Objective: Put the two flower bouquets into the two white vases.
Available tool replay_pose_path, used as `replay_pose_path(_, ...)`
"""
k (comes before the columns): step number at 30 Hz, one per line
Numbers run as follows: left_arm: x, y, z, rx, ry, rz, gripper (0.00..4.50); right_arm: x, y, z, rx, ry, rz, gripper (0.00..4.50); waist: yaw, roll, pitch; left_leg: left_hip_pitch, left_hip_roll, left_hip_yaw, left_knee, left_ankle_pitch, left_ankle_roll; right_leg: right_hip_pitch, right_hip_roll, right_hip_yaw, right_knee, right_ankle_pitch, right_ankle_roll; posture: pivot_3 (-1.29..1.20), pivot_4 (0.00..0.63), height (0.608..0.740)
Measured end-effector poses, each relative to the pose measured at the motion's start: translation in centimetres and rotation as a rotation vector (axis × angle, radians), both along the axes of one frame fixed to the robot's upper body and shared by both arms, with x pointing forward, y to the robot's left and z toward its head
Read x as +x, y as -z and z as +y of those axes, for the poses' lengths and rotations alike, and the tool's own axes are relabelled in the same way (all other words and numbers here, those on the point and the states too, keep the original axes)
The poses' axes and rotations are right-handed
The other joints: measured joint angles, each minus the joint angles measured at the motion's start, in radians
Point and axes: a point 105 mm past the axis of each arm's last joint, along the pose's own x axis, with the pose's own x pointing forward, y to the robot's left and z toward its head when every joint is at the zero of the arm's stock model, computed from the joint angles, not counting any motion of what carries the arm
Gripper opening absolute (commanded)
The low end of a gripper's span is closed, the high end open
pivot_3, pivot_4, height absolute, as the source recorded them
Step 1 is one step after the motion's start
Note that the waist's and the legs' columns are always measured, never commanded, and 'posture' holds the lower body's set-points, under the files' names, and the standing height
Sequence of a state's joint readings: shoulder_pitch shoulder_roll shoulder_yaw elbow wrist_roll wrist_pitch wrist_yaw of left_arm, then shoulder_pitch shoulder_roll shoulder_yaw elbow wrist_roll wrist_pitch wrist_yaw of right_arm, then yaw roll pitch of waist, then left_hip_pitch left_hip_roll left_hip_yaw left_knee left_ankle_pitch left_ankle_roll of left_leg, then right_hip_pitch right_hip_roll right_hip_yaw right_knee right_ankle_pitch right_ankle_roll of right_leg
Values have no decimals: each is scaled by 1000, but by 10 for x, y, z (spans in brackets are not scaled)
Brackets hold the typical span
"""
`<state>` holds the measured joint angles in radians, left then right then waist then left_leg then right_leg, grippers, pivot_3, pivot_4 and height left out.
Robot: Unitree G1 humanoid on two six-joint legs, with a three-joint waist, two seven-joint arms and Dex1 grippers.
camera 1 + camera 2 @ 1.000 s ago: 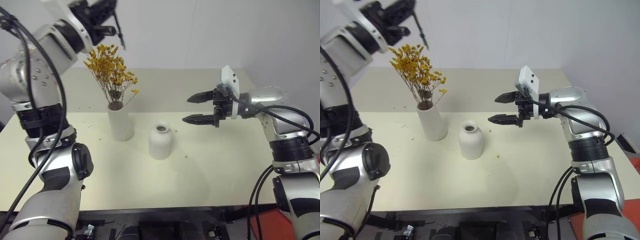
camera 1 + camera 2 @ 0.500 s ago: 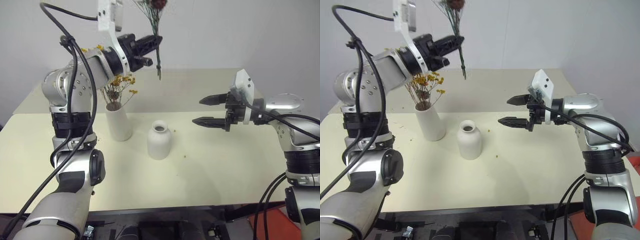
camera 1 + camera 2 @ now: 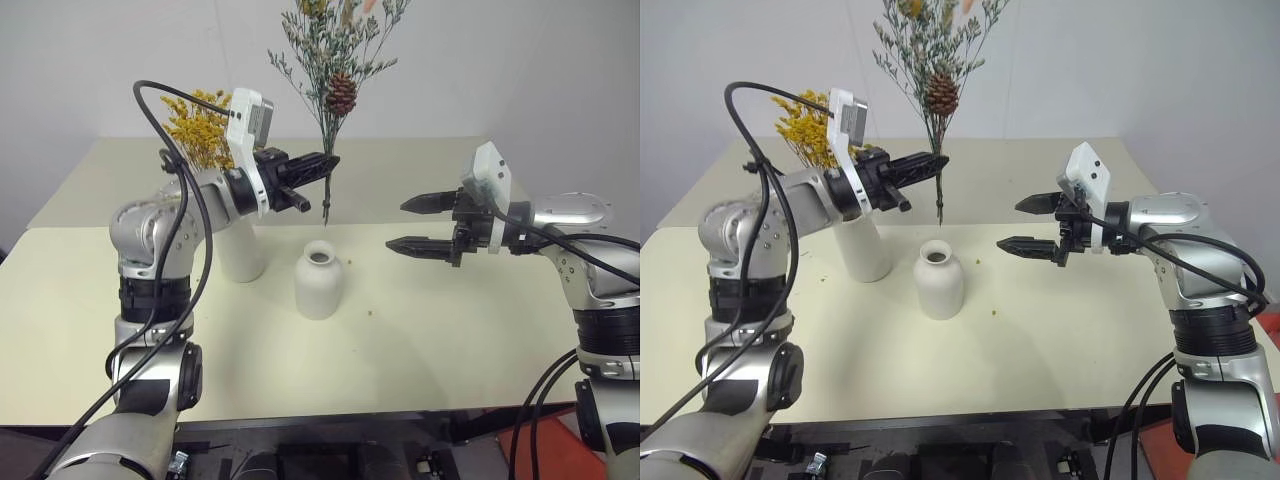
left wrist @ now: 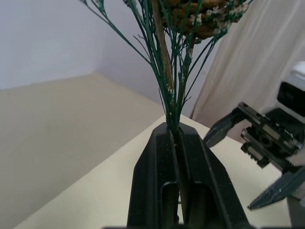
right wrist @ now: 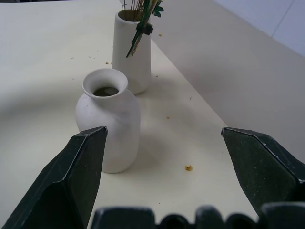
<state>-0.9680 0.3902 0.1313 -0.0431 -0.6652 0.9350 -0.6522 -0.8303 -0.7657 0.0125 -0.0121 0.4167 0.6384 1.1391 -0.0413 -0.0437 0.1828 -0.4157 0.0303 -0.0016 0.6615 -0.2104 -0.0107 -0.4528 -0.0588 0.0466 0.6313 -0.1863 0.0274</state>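
1. The short white vase [image 3: 320, 283] stands upright on the cream counter [image 3: 420, 350], nearest the viewer, its narrow flared mouth up and empty. It sits below and between the two sets of jaws, touching neither.
2. The right jaws [image 3: 420, 224] hang released, both black fingers spread wide and pointing level toward the short vase from its right; nothing lies between them.
3. The left jaws [image 3: 322, 170] are clenched on the grey-green bouquet [image 3: 335, 70], pinching its thin green stems low down. The bunch stands nearly upright, long axis vertical: foliage and a brown pine cone [image 3: 341, 95] rise above the jaws, and the stem ends point down, hanging above and slightly behind the short vase's mouth, still clear of it.
4. The tall white vase [image 3: 242, 245] stands just left of the short one, beneath the left forearm, already holding the yellow-orange bouquet [image 3: 200, 128], whose blossoms fan upward behind the left wrist camera.
5. Small crumbs [image 3: 371, 312] dot the counter beside the short vase. No writing can be read anywhere.
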Motion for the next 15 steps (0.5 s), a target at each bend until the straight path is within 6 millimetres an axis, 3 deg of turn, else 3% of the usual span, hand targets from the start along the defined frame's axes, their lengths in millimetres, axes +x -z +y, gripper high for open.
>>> replay_pose_path(6, -14, 10, 4, 44, 52, -93, 45, 0, 0, 1, 0, -3, 2, 4500, 0, 0, 0, 0, 0, 0, 0, 0, 0, 0, 0, 0, 0, 0, 0, 0, 150, 740)
replay_pose_path(15, -18, 24, 14, 47, 67, -132, 45, 0, 0, 2, -3, -15, 4, 4500, 2, 0, 0, 0, 0, 0, 0, 0, 0, 0, 0, 0, 0, 0, 0, 0, 150, 740)
